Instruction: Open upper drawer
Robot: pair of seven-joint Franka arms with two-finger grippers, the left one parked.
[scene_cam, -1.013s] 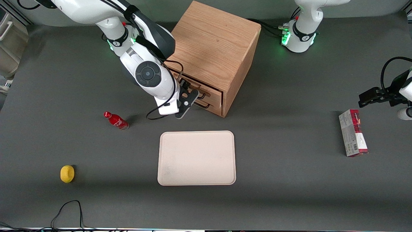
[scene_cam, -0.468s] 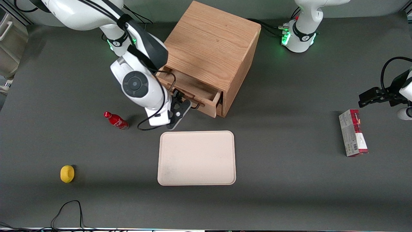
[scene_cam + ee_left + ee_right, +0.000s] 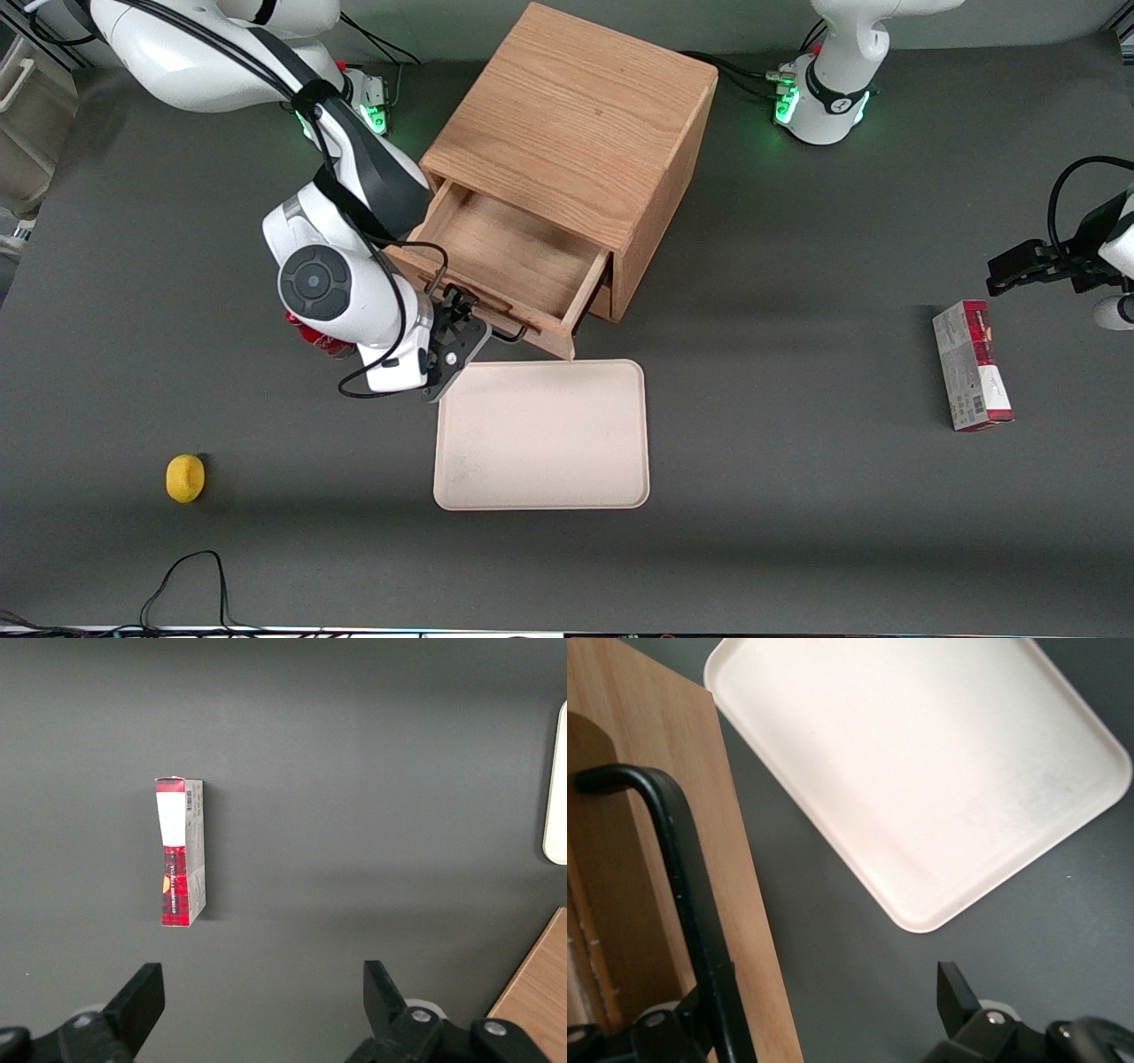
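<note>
The oak cabinet [image 3: 576, 115] stands at the middle of the table's back. Its upper drawer [image 3: 500, 252] is pulled far out toward the front camera, and its bare wooden floor shows. The black wire handle [image 3: 503, 334] runs along the drawer front [image 3: 735, 868]. My right gripper [image 3: 454, 330] is at the handle's end, in front of the drawer front. In the right wrist view the gripper [image 3: 824, 992] is open, its fingers wide apart, with the handle [image 3: 682, 859] lying against one finger [image 3: 700, 1010]. The lower drawer is hidden under the upper one.
A cream tray [image 3: 542, 483] lies just nearer the camera than the drawer front, also in the wrist view [image 3: 921, 771]. A red cola bottle [image 3: 310, 337] is mostly hidden by my arm. A lemon [image 3: 185, 478] lies toward the working arm's end, a red box [image 3: 972, 377] toward the parked arm's.
The upper drawer has slid from almost shut to far out. My gripper and arm moved with the handle toward the front camera and now cover the cola bottle.
</note>
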